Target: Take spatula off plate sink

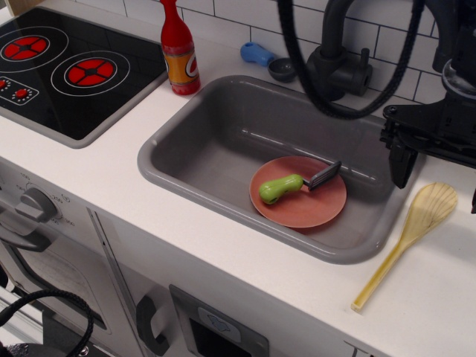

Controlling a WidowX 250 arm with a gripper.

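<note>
The spatula [286, 186], with a lime-green handle and a dark grey slotted head, lies on the salmon-pink plate [305, 212]. Its head pokes over the plate's far right rim. The plate rests on the floor of the grey sink [186, 160], towards the right. My black gripper [436, 193] hangs above the counter at the sink's right edge, to the right of the plate and well above it. Its fingers [398, 167] stand wide apart and hold nothing. One finger is cut off by the frame's right edge.
A pale wooden spoon [413, 238] lies on the white counter right of the sink, under my gripper. The black faucet [338, 63] stands behind the sink, a blue-handled scoop [264, 58] beside it. A red bottle [178, 52] and the black hob [67, 67] sit left.
</note>
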